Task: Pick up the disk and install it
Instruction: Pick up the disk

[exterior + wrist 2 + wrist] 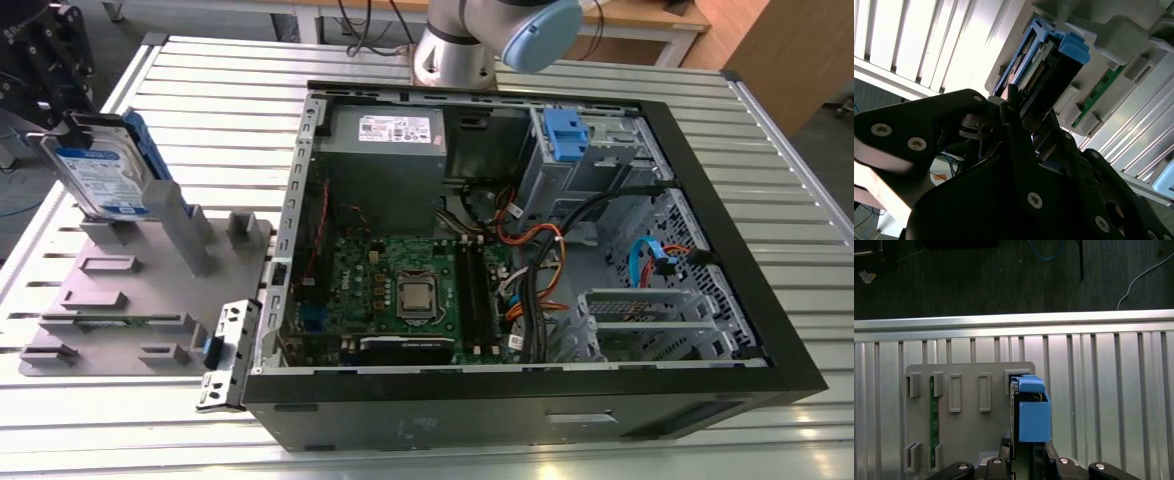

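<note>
There is one hand (1024, 460), and one disk (1033, 412) stands right at it. Under the disk is one grey holder plate (969, 435), just by the hand, with one thin green stick (931, 415) in it. One counter (1104, 390) carries everything. Well apart from the hand sits one open computer case (534, 405). Inside it I count one grey power box (387, 140), one big green board (400, 280), one shiny square chip (416, 296) and one blue latch (566, 135). There is one robot arm (467, 40).
</note>
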`<act>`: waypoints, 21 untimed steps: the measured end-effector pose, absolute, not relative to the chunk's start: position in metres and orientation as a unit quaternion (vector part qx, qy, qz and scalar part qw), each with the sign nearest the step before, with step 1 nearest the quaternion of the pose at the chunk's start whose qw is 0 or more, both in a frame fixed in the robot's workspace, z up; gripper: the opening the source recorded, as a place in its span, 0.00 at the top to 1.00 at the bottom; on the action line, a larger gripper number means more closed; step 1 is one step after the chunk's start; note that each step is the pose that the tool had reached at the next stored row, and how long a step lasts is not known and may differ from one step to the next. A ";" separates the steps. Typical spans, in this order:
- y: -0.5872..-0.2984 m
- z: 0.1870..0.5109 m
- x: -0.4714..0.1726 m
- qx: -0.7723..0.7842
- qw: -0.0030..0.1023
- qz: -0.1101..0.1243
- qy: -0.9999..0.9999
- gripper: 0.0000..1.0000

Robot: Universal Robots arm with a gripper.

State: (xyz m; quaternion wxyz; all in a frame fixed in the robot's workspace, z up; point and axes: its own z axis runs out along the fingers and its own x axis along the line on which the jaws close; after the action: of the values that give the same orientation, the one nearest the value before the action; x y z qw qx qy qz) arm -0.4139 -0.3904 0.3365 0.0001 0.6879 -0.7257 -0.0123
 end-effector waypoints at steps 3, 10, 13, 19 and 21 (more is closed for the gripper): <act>-0.390 0.337 -0.414 0.688 0.000 -0.012 -0.726 0.65; -0.390 0.338 -0.414 0.688 0.000 -0.012 -0.726 0.65; -0.390 0.339 -0.414 0.688 0.000 -0.012 -0.726 0.65; -0.390 0.340 -0.414 0.688 0.000 -0.012 -0.726 0.65; -0.390 0.340 -0.414 0.688 0.000 -0.012 -0.726 0.65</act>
State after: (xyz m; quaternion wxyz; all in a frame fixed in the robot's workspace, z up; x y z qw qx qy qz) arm -0.4139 -0.3903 0.3397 0.0000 0.6879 -0.7257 -0.0122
